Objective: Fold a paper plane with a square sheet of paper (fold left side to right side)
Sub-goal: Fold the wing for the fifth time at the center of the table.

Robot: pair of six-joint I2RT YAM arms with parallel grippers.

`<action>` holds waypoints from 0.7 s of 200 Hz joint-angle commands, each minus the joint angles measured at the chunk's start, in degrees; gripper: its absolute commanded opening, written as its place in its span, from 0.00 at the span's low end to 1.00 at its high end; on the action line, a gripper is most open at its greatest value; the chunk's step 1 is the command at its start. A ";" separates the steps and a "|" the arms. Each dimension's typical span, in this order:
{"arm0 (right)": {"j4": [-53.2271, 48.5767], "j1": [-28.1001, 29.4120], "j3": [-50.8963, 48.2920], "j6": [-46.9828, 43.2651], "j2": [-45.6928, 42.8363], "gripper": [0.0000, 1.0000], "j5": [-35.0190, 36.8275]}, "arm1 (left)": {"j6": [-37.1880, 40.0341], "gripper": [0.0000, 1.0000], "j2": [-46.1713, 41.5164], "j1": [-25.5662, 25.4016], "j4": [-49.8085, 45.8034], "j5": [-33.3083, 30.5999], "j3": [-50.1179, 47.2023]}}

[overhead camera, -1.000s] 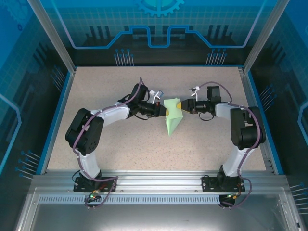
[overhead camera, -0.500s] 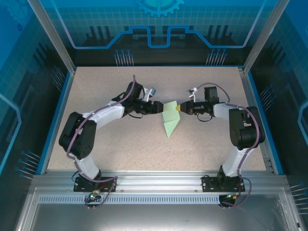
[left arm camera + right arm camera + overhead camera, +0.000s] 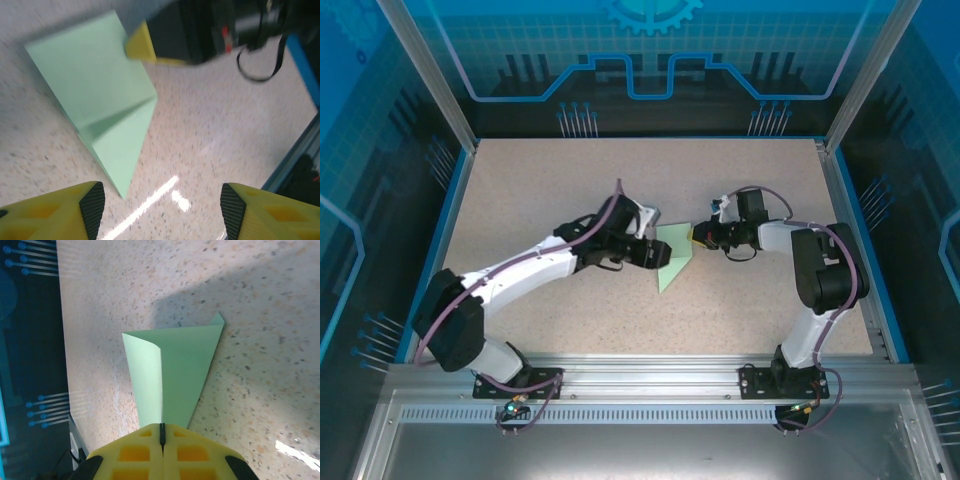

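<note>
The square sheet of paper is folded into a narrow, pointed, pale mint-green paper plane point(image 3: 674, 264) lying mid-table, its point toward the near edge. My right gripper point(image 3: 695, 238) is shut on its far right edge. The right wrist view shows the closed fingers point(image 3: 161, 432) pinching the paper plane point(image 3: 175, 367), one flap curling up. My left gripper point(image 3: 656, 254) stands open just left of the paper. Seen from the left wrist, the paper plane point(image 3: 100, 100) lies ahead of the open left gripper point(image 3: 162, 210), its tip near the left finger point(image 3: 92, 207), untouched.
The speckled beige table point(image 3: 550, 190) has a blue raised rim point(image 3: 842, 220) and aluminium posts at the sides. Both arm bases are bolted to the rail at the near edge point(image 3: 640, 380). Bare tabletop lies behind and in front of the paper.
The left gripper let go of the paper and opened, while the left arm stretched out higher. The right gripper closed on the paper's edge. The paper shifted slightly nearer.
</note>
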 commanded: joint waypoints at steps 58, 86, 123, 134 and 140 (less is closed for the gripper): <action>-2.03 1.23 -0.38 4.45 -0.23 0.00 2.19 | 3.17 0.67 18.71 -11.19 -12.52 -20.76 13.88; -2.64 1.57 0.13 4.15 0.18 0.00 2.28 | 3.48 0.67 24.10 -13.01 -15.69 -26.16 18.57; -2.91 1.64 0.29 3.92 0.59 0.00 2.19 | 2.87 0.67 28.35 -13.52 -18.67 -30.61 21.62; -2.92 1.67 0.39 3.88 0.66 0.00 2.18 | 2.87 0.67 28.90 -13.56 -18.99 -31.42 21.77; -2.94 1.71 0.40 3.86 0.75 0.00 2.19 | 2.87 0.67 29.13 -13.57 -19.10 -31.79 21.84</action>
